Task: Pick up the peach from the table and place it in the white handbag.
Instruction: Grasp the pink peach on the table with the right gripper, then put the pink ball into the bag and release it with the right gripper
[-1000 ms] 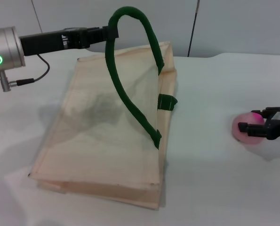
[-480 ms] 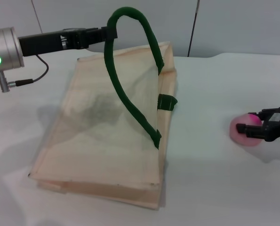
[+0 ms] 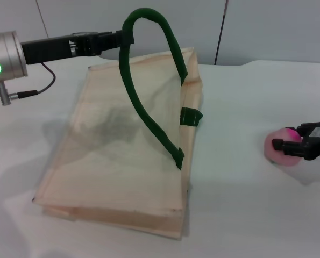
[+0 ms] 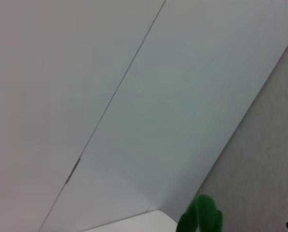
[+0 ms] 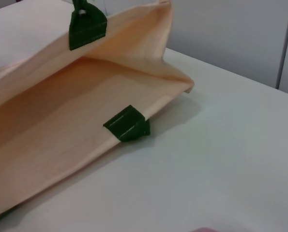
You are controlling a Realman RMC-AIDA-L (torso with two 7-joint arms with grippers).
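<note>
Peach [image 3: 281, 148] sits on the white table [image 3: 240, 215] at the robot's right, well apart from the bag, with the right gripper [image 3: 290, 144] around it: the dark fingers [image 3: 283, 144] are closed against the pink fruit, one across its front and one over its top, so the gripper is pinching the peach. On the other side the left gripper [image 3: 125, 38] reaches in from the left edge and is clamped on the top of the dark green rope handle [image 3: 149, 107], holding that loop up above the white handbag [image 3: 116, 161], which lies mostly flat on the table with its mouth toward the right side. The head view alone shows both arms and the whole bag. The right wrist view shows the bag's open mouth [image 5: 85, 96] from close by, with a green handle patch [image 5: 127, 124] on the lower lip and another [image 5: 87, 27] on the raised upper lip, and only a pink sliver of the peach at its edge. The left wrist view shows mainly the wall panels and a bit of the green handle [image 4: 200, 216].
</note>
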